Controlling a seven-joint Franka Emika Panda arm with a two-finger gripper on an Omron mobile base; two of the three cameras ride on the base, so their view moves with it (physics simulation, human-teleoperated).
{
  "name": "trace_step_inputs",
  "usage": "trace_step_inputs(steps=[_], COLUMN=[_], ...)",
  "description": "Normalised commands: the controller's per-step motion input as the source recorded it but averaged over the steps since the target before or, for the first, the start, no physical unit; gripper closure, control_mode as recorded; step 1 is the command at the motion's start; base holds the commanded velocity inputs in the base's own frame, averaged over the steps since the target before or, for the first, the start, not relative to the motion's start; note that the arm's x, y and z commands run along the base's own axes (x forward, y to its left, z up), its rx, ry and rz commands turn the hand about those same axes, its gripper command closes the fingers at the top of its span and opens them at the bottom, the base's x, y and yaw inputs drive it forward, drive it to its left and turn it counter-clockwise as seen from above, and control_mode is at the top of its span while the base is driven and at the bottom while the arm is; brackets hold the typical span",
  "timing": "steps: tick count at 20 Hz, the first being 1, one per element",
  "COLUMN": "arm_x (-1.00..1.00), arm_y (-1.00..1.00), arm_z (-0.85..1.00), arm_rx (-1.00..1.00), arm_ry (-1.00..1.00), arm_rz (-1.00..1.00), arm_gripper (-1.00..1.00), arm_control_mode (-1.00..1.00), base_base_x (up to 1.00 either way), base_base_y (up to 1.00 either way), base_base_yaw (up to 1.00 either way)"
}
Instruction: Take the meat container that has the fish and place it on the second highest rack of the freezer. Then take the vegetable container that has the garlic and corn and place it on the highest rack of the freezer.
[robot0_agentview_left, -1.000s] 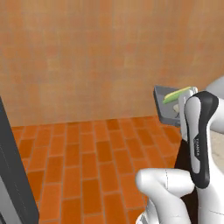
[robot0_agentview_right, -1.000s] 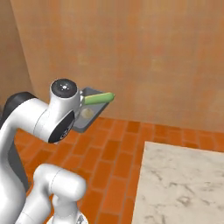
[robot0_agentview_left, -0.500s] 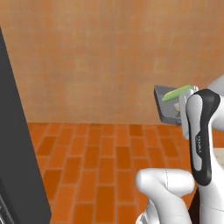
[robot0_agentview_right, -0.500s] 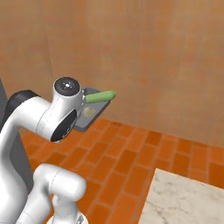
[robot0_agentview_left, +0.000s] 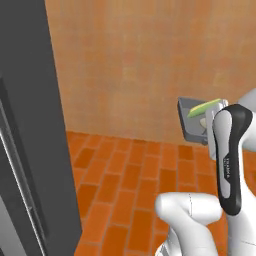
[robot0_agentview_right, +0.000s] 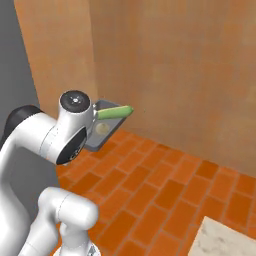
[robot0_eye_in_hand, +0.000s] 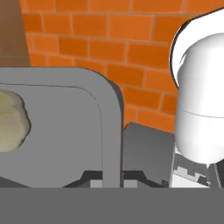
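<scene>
Second step in hand: jaws clamped on the rim of the vegetable container (robot0_eye_in_hand: 61, 131), corn (robot0_agentview_right: 114, 112) and garlic (robot0_eye_in_hand: 13, 120) aboard; next, approach the freezer (robot0_agentview_left: 30, 125) and reach its highest rack.

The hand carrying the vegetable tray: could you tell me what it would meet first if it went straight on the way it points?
The hand is shut on the vegetable container's rim. Beyond the tray, the hand view shows the orange brick floor, so probably the floor first, though depth is unclear.

Orange brick floor (robot0_agentview_left: 125, 185), tan wall (robot0_agentview_right: 190, 65), marble countertop corner (robot0_agentview_right: 227, 242)
</scene>
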Motion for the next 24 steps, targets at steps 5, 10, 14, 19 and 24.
trace_step_inputs(steps=[5,10,14,19,24], arm_x=[0.0,0.0,0.0,0.0,0.0], arm_y=[0.0,0.0,0.0,0.0,0.0], arm_z=[0.0,0.0,0.0,0.0,0.0], arm_rx=[0.0,0.0,0.0,0.0,0.0], arm_ry=[0.0,0.0,0.0,0.0,0.0], arm_rz=[0.0,0.0,0.0,0.0,0.0], arm_gripper=[1.0,1.0,1.0,1.0,1.0], arm_control_mode=[1.0,1.0,1.0,1.0,1.0], base_base_x=[0.99,0.58,0.11,0.39,0.98], base_base_y=[-0.43,-0.53,-0.63,-0.74,-0.71], base_base_yaw=[0.31,0.43,0.63,0.55,0.46])
